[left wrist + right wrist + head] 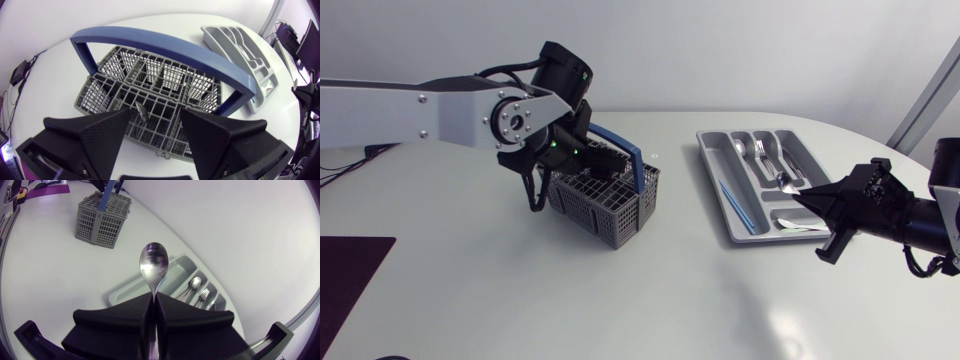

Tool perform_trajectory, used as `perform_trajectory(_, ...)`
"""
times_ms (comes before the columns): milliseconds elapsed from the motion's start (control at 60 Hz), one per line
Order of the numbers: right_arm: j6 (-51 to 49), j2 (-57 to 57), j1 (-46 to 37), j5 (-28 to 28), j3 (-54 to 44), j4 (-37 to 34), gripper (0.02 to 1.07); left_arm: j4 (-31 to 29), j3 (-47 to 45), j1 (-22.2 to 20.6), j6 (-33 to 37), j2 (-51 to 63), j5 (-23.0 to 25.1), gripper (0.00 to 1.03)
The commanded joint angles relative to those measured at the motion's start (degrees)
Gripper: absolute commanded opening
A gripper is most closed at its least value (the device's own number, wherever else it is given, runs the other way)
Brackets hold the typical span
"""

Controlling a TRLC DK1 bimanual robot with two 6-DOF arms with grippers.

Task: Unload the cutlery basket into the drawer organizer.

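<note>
Head view had both arms busy at once. My left gripper (582, 158) hung right over the grey cutlery basket (605, 205), beside its blue handle (628, 152). My right gripper (823, 207) sat at the near edge of the grey drawer organizer (715, 185).

From the left wrist camera, the fingers (100, 135) stood wide apart with nothing gripped. One metal piece (141, 112) poked up from a basket cell between them. I couldn't tell what kind of piece it was, and the other cells looked empty as far as the mesh let me see.

Over on the right wrist camera, the fingers were pinched tight on the handle of a spoon (153, 265). Its bowl stuck out ahead of the gripper and hung above the organizer, not yet laid down.

So how far along was this? Well along, I'd judge. A fork (761, 150) and another spoon (740, 148) lay in the far compartments. A pair of blue chopsticks lay in the side slot. Something pale (800, 226) rested in the crosswise compartment, too unclear to name.

What remained was setting the held spoon in a compartment and lifting out that last visible piece. Anything deeper in the basket was hidden.
</note>
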Motion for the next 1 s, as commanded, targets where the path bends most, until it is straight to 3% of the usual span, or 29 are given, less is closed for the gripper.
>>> perform_trajectory(0, -4.74, 2.59, -1.62, -1.74, 2.3, -1.53, 0.08, 0.94, 1.91, 0.53, -2.43, 1.99, -0.97, 0.65)
perform_trajectory(350, -8.79, 8.66, -5.93, -4.11, 7.05, -3.11, 0.09, 2.52, 1.82, 0.97, -3.39, 3.22, -3.61, 0.57)
perform_trajectory(717, -17.58, 17.27, -11.38, -6.49, 12.76, -7.68, 0.09, 3.93, 1.47, 0.97, -4.36, 4.63, -3.61, 0.17)
perform_trajectory(983, -22.41, 21.49, -15.16, -7.81, 16.98, -11.28, 0.09, 3.93, 1.47, 1.05, -4.71, 3.93, -3.61, 0.07)
